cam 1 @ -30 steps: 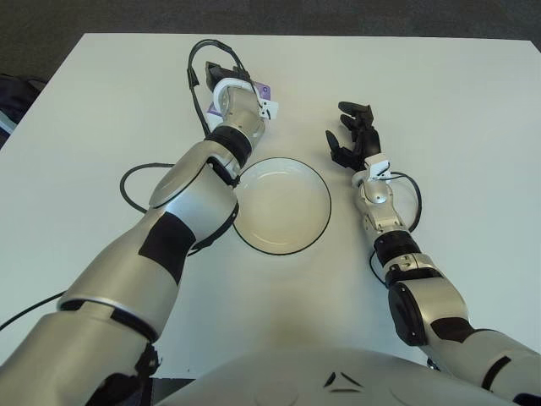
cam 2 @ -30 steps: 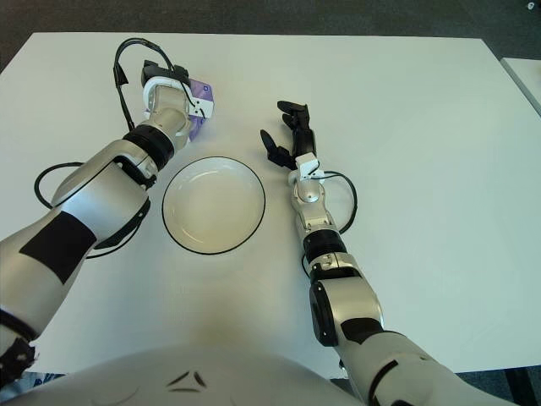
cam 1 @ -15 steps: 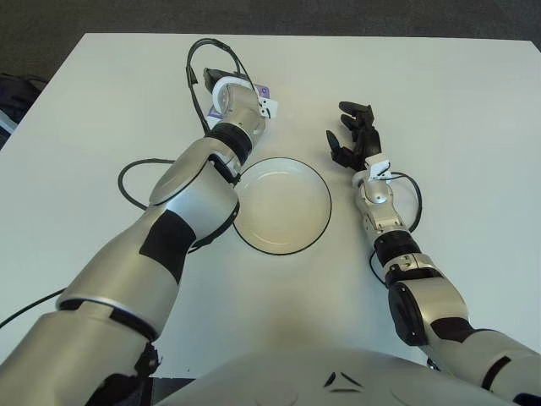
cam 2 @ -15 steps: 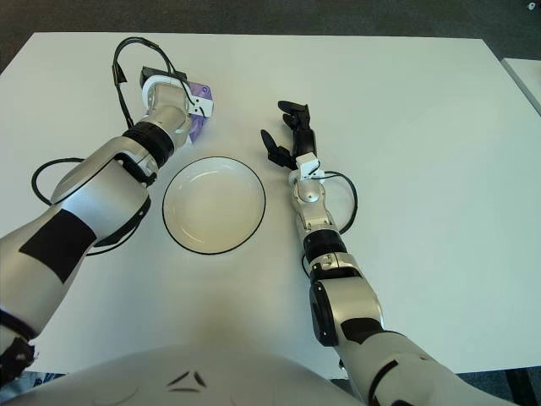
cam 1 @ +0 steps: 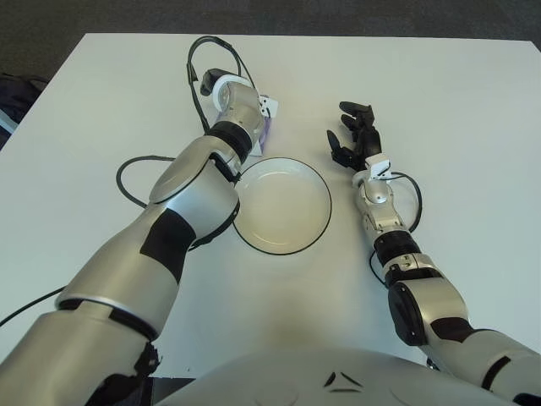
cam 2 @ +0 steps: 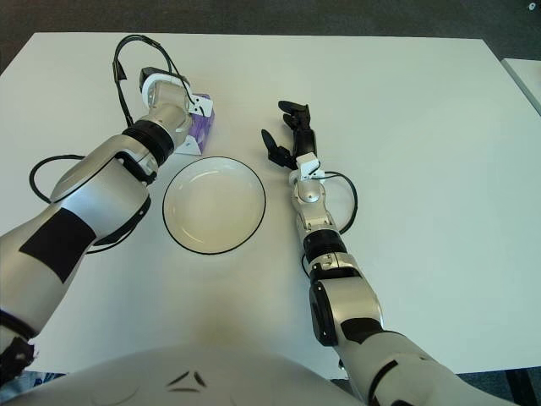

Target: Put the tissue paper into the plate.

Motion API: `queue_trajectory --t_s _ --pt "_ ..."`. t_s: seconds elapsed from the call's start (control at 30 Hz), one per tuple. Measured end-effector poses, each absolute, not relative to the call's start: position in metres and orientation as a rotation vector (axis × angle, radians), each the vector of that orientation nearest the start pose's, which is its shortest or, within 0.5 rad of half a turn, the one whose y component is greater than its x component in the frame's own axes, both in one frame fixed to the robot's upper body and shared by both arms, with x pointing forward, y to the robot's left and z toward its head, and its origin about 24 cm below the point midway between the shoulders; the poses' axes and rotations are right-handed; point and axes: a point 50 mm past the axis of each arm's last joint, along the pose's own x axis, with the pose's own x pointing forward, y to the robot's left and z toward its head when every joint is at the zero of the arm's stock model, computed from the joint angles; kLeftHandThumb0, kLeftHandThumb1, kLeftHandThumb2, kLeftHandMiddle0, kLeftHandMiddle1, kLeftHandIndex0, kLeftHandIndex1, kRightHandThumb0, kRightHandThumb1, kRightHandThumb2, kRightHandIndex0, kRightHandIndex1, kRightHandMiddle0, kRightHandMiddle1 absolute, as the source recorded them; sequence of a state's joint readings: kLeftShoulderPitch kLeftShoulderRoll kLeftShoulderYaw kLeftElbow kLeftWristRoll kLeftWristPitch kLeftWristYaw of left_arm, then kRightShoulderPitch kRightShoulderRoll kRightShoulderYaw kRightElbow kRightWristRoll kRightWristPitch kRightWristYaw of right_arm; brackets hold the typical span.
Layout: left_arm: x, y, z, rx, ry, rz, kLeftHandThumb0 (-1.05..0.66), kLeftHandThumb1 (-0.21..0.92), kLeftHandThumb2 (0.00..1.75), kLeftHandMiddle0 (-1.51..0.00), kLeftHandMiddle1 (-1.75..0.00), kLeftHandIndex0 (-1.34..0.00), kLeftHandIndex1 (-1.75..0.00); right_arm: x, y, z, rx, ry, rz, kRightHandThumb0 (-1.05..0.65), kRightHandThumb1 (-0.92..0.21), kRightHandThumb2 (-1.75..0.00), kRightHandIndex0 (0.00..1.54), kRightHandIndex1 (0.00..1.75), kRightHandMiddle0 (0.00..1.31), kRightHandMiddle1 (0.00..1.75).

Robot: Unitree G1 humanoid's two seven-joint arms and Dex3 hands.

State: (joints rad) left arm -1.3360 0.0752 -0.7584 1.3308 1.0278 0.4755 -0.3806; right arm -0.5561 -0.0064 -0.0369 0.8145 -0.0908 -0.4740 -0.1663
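hidden: tissue paper (cam 2: 200, 128) mostly behind left robot hand (cam 2: 169, 100) | grip unclear (fingers unseen)

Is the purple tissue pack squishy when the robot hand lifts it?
Probably. The tissue pack looks like a small soft-wrapped packet, so it likely gives under the left hand. It seems light, and its flat sides should keep it from rolling into the plate.

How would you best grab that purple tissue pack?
Probably across its two long sides, from above: the tissue pack looks like a small soft block lying flat on the table beyond the plate. The left hand is over it already; the right hand shows right of the plate.
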Motion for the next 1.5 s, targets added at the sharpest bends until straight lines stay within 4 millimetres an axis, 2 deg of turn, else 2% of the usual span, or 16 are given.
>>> queue_trajectory --t_s 0.13,0.37,0.7,1.0,1.33,1.5 --pt "0.417 0.086 0.166 1.949 0.44 -0.137 -1.05 0.92 1.22 -1.16 -1.72 -1.06 -1.75 0.342 -0.121 0.058 -0.084 -0.206 -0.019 -0.53 -0.7 -0.66 0.38 0.68 0.0 0.99" --pt "0.417 0.088 0.16 1.947 0.442 -0.16 -1.05 0.92 1.19 -1.31 -1.74 -1.14 -1.75 0.342 -0.121 0.058 -0.085 -0.206 -0.02 -0.51 -0.71 -0.66 0.37 0.68 0.0 0.98" --pt "0.416 0.088 0.153 1.955 0.434 -0.19 -1.05 0.92 1.16 -1.32 -1.75 -1.13 -1.75 0.341 -0.123 0.057 -0.086 -0.205 -0.011 -0.47 -0.7 -0.67 0.36 0.69 0.0 0.97" --pt "0.415 0.09 0.148 1.954 0.415 -0.177 -1.05 0.92 1.13 -1.32 -1.75 -1.13 -1.75 0.34 -0.124 0.057 -0.085 -0.205 -0.002 -0.42 -0.65 -0.76 0.34 0.73 0.0 0.96" --pt "0.415 0.1 0.141 1.896 0.417 -0.159 -1.05 0.92 1.13 -1.31 -1.75 -1.03 -1.75 0.339 -0.125 0.056 -0.085 -0.205 0.005 -0.41 -0.66 -0.78 0.34 0.74 0.0 0.96" --pt "0.415 0.102 0.14 1.882 0.417 -0.154 -1.05 0.92 1.14 -1.31 -1.75 -1.03 -1.75 0.338 -0.126 0.055 -0.085 -0.206 0.007 -0.41 -0.66 -0.78 0.35 0.75 0.0 0.96"
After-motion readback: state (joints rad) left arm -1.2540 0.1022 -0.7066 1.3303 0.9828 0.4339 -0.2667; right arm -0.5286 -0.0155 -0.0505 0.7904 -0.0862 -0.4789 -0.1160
